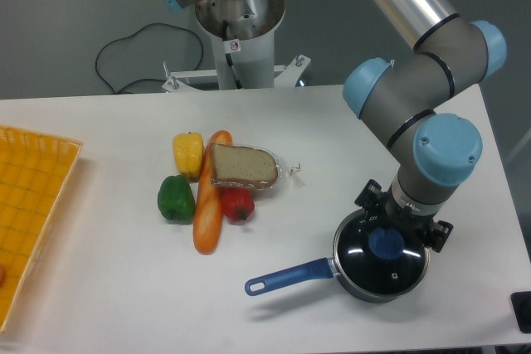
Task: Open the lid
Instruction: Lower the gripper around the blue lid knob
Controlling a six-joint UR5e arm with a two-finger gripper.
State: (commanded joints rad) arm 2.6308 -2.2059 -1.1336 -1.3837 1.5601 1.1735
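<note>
Fixed camera view. You see the pincer (390,236) hanging wrist-down directly over the saucepan (377,264), its body hiding its own fingertips; whether the jaws stand wide, narrow or closed on the knob you cannot tell from this angle. The lid (382,259) lies directly beneath the pincer, seated flat on the saucepan's rim, and its blue knob (387,244) shows just below the wrist housing, at the point where the fingers would meet. You may read this vertical stance as purposeful: a round lid with one central knob is best taken from straight above, so that a lift comes off the rim evenly and does not drag the pan.

The lid itself is circular and has no long axis of its own; it faces upward, knob toward the pincer, and appears level, not tilted. The only direction in the assembly comes from the saucepan's long blue handle (286,277), which runs away from the pincer toward the camera's lower left.

The lid is not yet off.

Well apart from the pincer, toward the camera's left, you find a cluster of play food: a yellow pepper (188,152), a green pepper (176,198), a red pepper (237,204), a baguette (208,198) and a bread slice (243,167) lying across it. A yellow basket (29,205) sits farther off still, at the table's left edge.
</note>
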